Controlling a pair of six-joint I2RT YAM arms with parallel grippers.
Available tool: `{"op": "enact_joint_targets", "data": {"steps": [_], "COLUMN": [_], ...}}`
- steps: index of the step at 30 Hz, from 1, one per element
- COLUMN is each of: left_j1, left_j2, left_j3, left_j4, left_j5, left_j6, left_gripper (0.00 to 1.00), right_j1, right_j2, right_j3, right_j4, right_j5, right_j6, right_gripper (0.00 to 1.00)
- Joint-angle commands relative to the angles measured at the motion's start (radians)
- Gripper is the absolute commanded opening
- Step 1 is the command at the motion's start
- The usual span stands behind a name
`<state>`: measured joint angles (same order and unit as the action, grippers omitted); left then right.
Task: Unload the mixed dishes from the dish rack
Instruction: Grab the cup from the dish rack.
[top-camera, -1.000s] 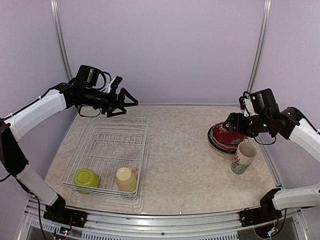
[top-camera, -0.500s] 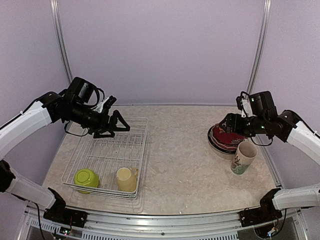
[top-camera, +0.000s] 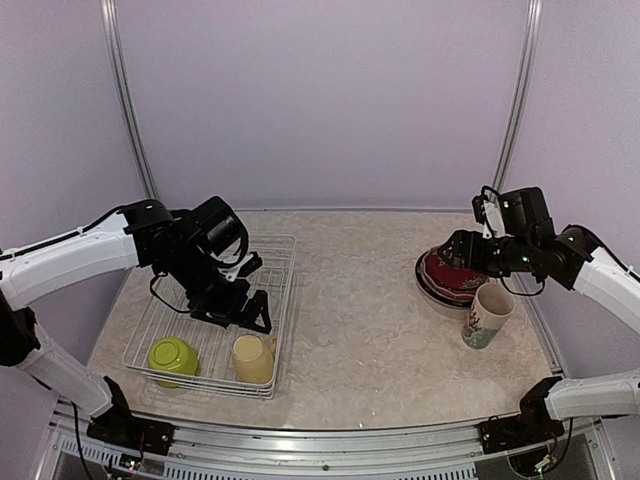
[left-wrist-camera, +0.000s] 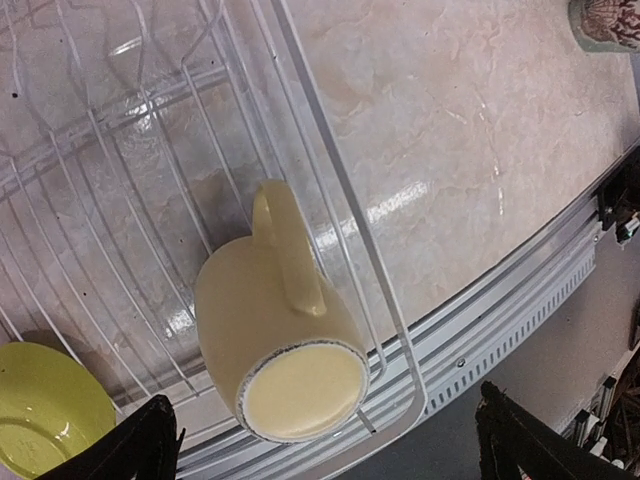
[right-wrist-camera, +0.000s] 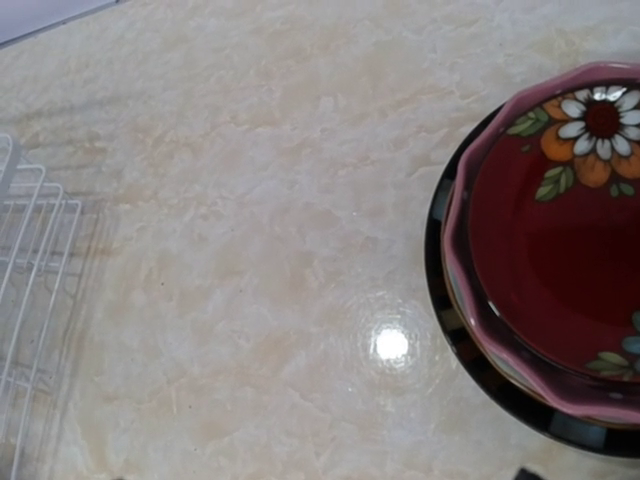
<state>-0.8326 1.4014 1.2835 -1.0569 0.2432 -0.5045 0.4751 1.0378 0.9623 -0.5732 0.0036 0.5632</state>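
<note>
A white wire dish rack (top-camera: 212, 384) sits at the left of a marbled beige table (top-camera: 370, 310). Its near right corner lies close to the table's near edge and the metal rail (left-wrist-camera: 520, 300) there. A broad stretch of tabletop separates the rack from a stack of plates (top-camera: 450, 280) at the right.

A pale yellow mug (left-wrist-camera: 275, 350) stands upside down in that near right corner, against the rack's side wires. Its handle points right, and one round end is ringed by a darker line. A lime-green bowl (top-camera: 172, 356) rests in the near left corner.

The left gripper (top-camera: 242, 316) hangs just above the mug with its jaws spread wide. Its dark fingertips (left-wrist-camera: 150, 440) stand either side of the mug without touching it.

The top plate is dark red with painted daisies (right-wrist-camera: 560, 220), and a black plate (right-wrist-camera: 450, 300) lies below it. A white floral mug (top-camera: 487, 313) stands upright just beside the stack. The right gripper (top-camera: 462, 248) hovers over the stack's far left edge; its jaws are apart.
</note>
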Motion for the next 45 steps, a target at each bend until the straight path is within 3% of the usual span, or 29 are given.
{"op": "enact_joint_targets", "data": {"steps": [1, 12, 23, 31, 40, 45], "left_j1": [-0.058, -0.097, -0.102, -0.115, -0.120, -0.120], "left_j2": [0.077, 0.151, 0.161, 0.181, 0.242, 0.239], "left_j3": [-0.007, -0.042, -0.082, -0.083, -0.073, -0.071], "left_j4": [-0.074, -0.036, -0.041, -0.040, -0.031, -0.045], "left_j5": [-0.086, -0.093, -0.122, -0.148, -0.166, -0.176], "left_j6": [-0.020, -0.071, -0.101, -0.117, -0.114, -0.111], "left_gripper": [0.99, 0.97, 0.83, 0.90, 0.89, 0.84], "right_j1": [-0.006, -0.006, -0.006, -0.006, -0.006, -0.006], "right_j2": [-0.017, -0.023, -0.022, -0.014, -0.013, -0.012], "right_j3": [-0.017, -0.027, -0.038, -0.045, -0.048, -0.051], "right_j4": [0.015, 0.005, 0.005, 0.019, 0.022, 0.026], "right_j5": [-0.002, 0.000, 0.004, -0.002, -0.002, -0.002], "right_j6": [-0.010, -0.009, -0.010, -0.003, 0.007, 0.009], "right_gripper": [0.80, 0.80, 0.80, 0.80, 0.80, 0.80]}}
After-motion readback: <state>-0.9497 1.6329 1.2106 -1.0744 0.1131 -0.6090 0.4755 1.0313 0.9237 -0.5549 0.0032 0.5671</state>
